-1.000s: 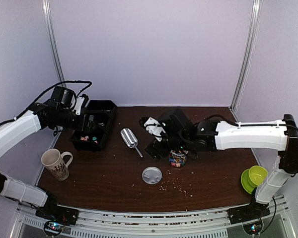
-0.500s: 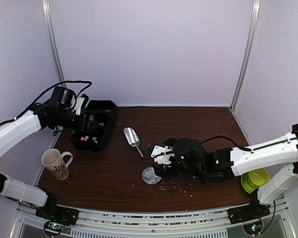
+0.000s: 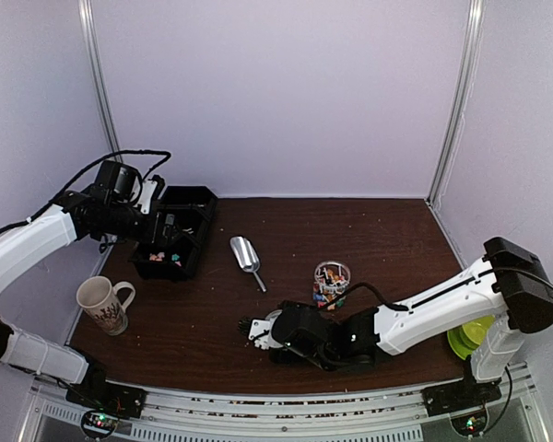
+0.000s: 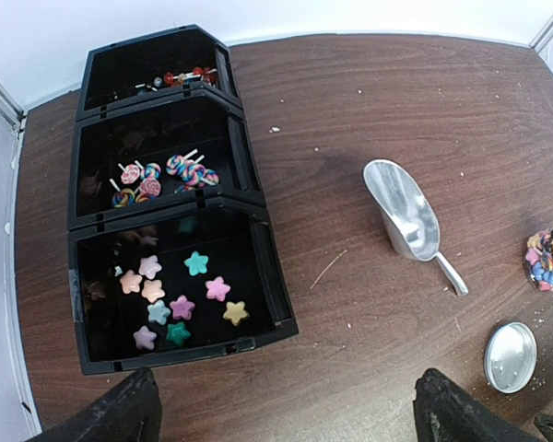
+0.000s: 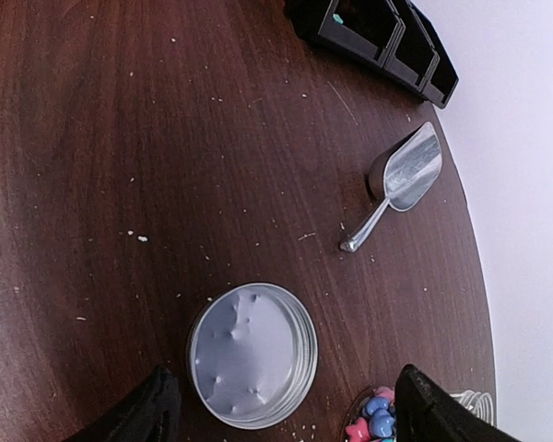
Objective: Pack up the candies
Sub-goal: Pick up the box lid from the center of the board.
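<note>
Right gripper [image 5: 286, 410] spread over lid [image 5: 252, 354], candies [image 5: 378, 422] beside

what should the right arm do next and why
Probably lower the right gripper a little and close it on the lid. In the wrist view the lid lies flat on the table between its open fingers, not yet gripped. Beside it the jar holds candies and has no cap, so picking up the lid to close the jar looks like the sensible step.
</note>
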`<state>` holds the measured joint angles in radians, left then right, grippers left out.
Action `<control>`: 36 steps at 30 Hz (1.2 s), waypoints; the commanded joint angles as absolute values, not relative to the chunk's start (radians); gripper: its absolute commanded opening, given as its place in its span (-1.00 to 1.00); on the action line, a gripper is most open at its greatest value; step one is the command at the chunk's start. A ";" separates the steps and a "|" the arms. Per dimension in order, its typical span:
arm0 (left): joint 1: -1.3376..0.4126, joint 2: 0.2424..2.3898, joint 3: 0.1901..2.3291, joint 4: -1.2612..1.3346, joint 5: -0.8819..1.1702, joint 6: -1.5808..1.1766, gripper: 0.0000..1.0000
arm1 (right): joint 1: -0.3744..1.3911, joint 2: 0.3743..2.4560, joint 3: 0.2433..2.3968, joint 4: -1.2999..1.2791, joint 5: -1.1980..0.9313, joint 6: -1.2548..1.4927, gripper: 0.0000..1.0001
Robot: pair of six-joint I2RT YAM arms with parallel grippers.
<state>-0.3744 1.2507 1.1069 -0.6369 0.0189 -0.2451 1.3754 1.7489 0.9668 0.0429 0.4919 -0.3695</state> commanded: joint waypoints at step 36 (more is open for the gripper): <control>-0.368 1.256 1.113 -0.617 0.003 -0.250 0.96 | 1.369 1.990 1.072 -0.047 0.540 -0.240 -0.03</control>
